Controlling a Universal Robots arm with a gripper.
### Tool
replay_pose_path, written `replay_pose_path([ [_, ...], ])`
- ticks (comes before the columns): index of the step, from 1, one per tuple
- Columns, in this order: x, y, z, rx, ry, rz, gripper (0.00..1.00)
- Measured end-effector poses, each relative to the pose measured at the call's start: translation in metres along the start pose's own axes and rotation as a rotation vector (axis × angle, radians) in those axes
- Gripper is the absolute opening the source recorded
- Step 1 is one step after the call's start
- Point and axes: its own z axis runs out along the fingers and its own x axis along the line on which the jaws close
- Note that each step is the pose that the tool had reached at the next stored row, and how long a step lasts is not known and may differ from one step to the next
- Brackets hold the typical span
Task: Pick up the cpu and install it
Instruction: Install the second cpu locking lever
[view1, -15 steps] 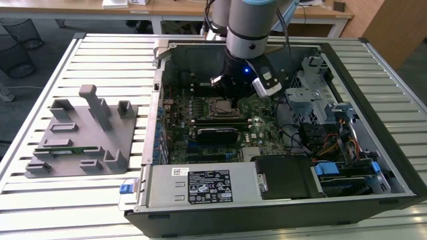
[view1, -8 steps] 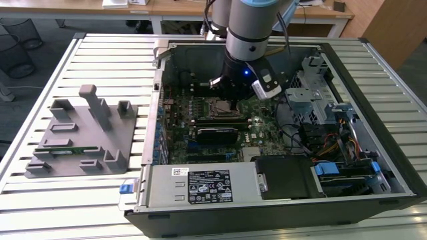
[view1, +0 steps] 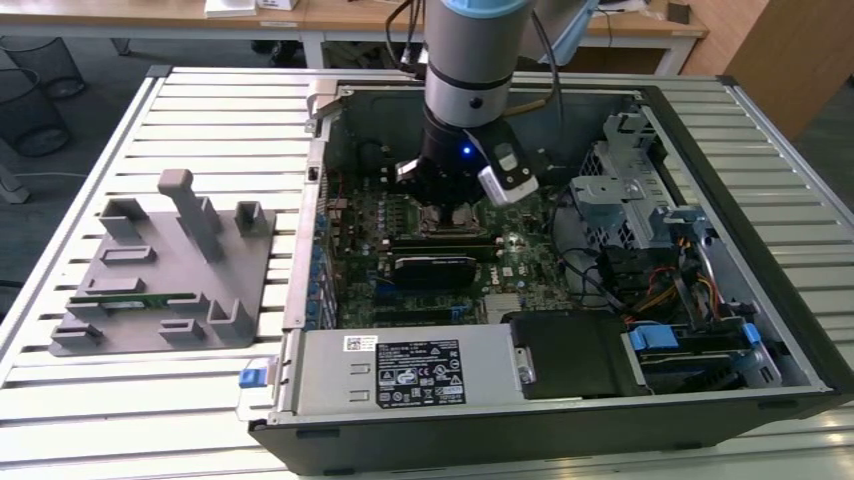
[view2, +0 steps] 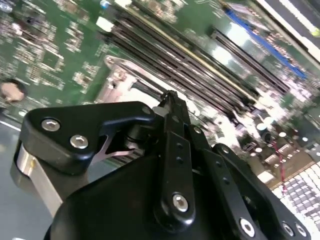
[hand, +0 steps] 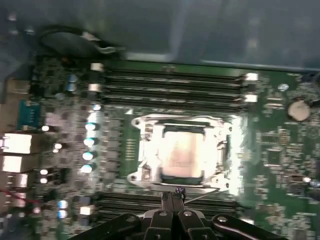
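In the exterior view, well off toward that view's left of the claw (view1: 461, 205), a grey fixture tray (view1: 167, 270) lies on the slatted table (view1: 80, 400) with a thin green memory stick (view1: 130, 298) in one of its slots. The claw itself hangs low inside the open computer case (view1: 747, 330), over the green motherboard (view1: 534, 255). In the first wrist view the cpu (hand: 181, 152) sits flat in the metal socket frame (hand: 142, 150), just ahead of the fingertips (hand: 174, 196), apparently already seated there; the fingers are pressed together with no gap showing between them and nothing in their grip. The chip looks light, rigid and smooth on its pale metal top, so it would likely slip under a loose pinch and is best taken by two opposite thin edges, never pried; the contacts beneath are presumably delicate. Rows of dark memory slots (hand: 172, 82) run on both long sides of the socket, leaving little room for sideways travel, so straight up looks like the freest path. Toward the exterior view's right of the claw stand the drive cage (view1: 627, 190) and a knot of cables (view1: 641, 280), close enough that a swing that way seems risky.
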Motion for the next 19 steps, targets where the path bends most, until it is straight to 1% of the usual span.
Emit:
replay_pose_path([
  [1, 0.0017, -0.0002, 0.0003, -0.0003, -0.0001, 0.000, 0.11],
  [4, 0.0020, -0.0016, 0.0027, -0.0010, 0.0000, 0.000, 0.11],
  [9, 0.0024, -0.0066, 0.0070, -0.0043, -0.0001, 0.000, 0.11],
  [11, 0.0047, -0.0071, 0.0081, -0.0071, -0.0003, 0.000, 0.11],
  [15, 0.0119, -0.0071, 0.0105, -0.0123, -0.0006, 0.000, 0.11],
  [19, 0.0130, -0.0075, 0.0160, -0.0167, -0.0007, 0.000, 0.11],
])
